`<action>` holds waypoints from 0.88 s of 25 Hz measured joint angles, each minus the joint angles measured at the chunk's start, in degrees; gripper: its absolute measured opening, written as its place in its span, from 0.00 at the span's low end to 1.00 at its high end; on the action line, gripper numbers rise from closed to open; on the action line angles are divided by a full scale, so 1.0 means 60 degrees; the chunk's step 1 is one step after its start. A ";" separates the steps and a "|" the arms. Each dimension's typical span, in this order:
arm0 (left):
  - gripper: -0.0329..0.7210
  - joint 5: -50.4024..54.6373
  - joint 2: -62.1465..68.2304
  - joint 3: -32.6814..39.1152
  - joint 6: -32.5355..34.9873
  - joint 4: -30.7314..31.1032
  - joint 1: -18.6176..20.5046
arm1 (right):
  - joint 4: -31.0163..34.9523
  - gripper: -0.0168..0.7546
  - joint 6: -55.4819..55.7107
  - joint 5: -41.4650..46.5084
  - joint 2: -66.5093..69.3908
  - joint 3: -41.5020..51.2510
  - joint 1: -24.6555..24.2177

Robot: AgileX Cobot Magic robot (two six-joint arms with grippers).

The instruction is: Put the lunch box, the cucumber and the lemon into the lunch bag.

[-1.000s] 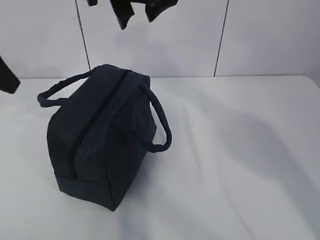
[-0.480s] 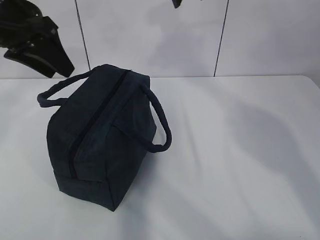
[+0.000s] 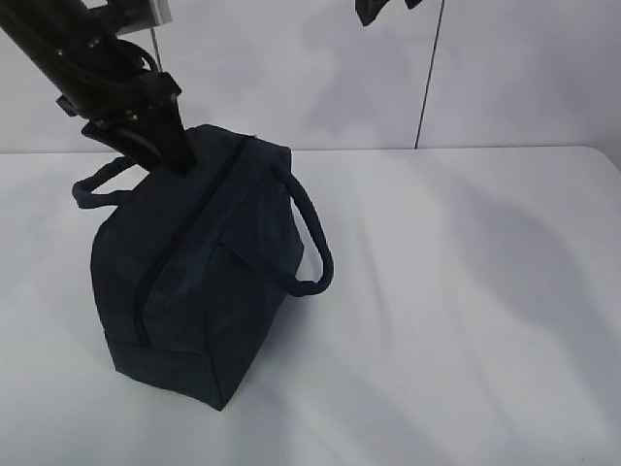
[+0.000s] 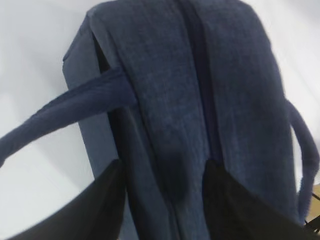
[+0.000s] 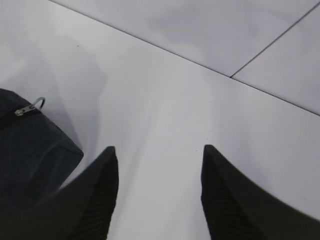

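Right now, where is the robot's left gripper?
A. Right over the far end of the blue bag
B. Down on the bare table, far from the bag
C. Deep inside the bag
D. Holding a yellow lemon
A. The left gripper sits at the lunch bag's far top end, its open jaws over the fabric left of the closed zipper, holding nothing.

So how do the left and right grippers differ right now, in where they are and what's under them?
The left gripper is low, at the far end of the lunch bag, its jaws over the fabric left of the zipper seam. The right gripper sits high at the exterior view's top edge, over bare table beside the bag's ring pull. Both stand open, holding nothing.
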 joint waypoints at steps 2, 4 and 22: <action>0.52 0.0000 0.0222 -0.0041 0.0000 0.0179 -0.0052 | 0.0083 0.52 -0.0199 0.0000 0.0037 0.0000 -0.0038; 0.50 0.0000 0.0391 -0.0064 0.0000 0.0299 -0.0073 | 0.0140 0.52 -0.0318 0.0016 0.0073 0.0000 -0.0100; 0.04 0.0003 0.0494 -0.0247 0.3228 0.1192 -0.0718 | 0.0301 0.52 -0.0607 0.0016 0.0096 0.0000 -0.0243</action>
